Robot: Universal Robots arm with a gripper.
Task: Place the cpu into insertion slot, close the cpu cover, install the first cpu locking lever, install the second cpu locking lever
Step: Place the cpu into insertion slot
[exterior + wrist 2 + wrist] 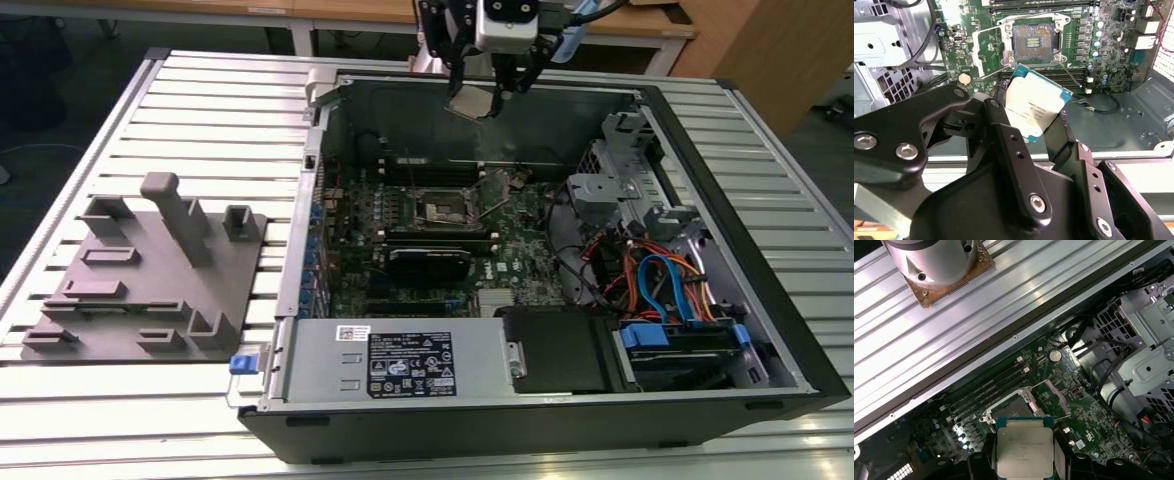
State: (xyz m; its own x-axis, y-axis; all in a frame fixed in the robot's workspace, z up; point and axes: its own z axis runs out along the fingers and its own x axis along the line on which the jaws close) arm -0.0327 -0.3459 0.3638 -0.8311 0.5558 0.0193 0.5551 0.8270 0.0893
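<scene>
One cpu [474, 103] is clamped by its edges between the fingers of the gripper [477, 99]; it is held tilted, near the far wall of the open case [400, 365] and well apart from the green board [514, 255] below. In the second wrist view the slot [1034, 41] is seen bare on that board, its dark centre uncovered, and the cover [990, 29] is swung open just beside it. The case is laid on a slatted table [200, 90], with a grey fixture [147, 270] set to the exterior view's left.
</scene>
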